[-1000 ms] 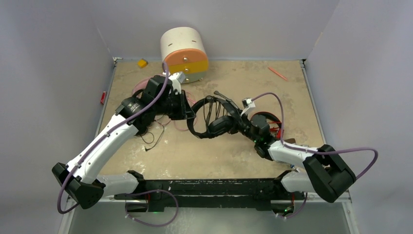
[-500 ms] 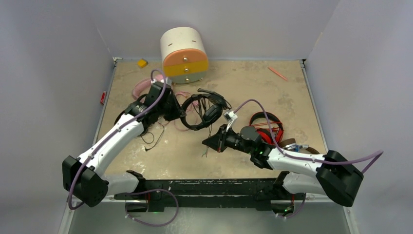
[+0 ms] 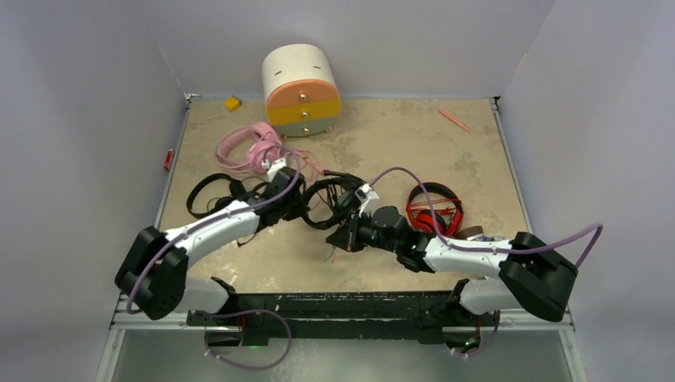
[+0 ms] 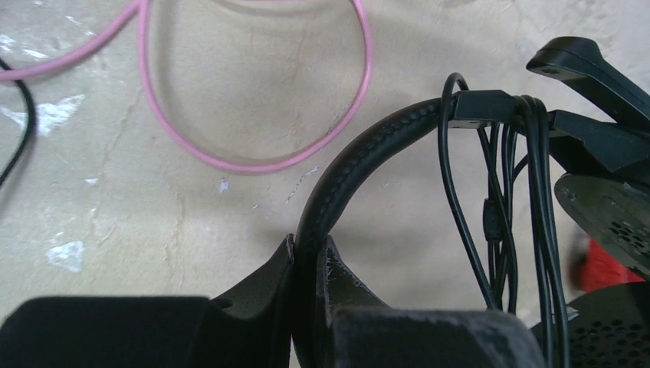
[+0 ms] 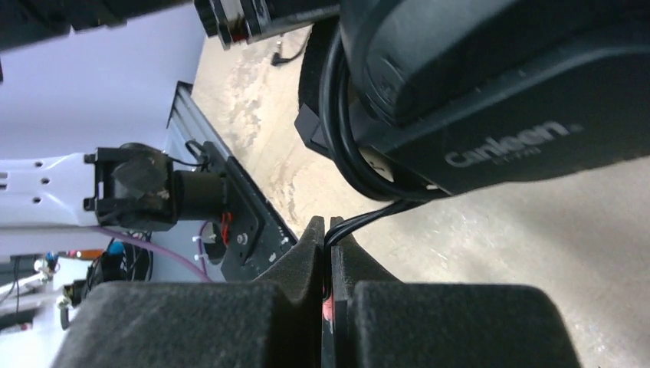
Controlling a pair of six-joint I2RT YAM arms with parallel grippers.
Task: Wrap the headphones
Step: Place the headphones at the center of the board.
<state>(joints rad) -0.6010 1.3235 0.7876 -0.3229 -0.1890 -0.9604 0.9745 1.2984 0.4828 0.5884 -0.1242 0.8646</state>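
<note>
Centre of the table (image 3: 477, 159): one pair of black headphones (image 3: 341, 199) lies between the two arms, and both arms hold it. The left gripper (image 4: 309, 249) is pressed together on the padded headband (image 4: 360, 146), which rises out of the jaws and curves to the right. Several turns of thin black cable (image 4: 498, 222) hang across the band near its hinge. The right gripper (image 5: 329, 230) pinches a strand of black cable that runs up around the earcup (image 5: 498, 84) just above it. Pink headphones (image 3: 247, 147) lie beyond the left arm, near the drawer box (image 3: 301, 89). A loop of pink cable (image 4: 253, 157) rests on the table beside the held band. A second black pair (image 3: 231, 189) lies at the left. Red headphones (image 3: 430, 213) lie just beyond the right arm.
</note>
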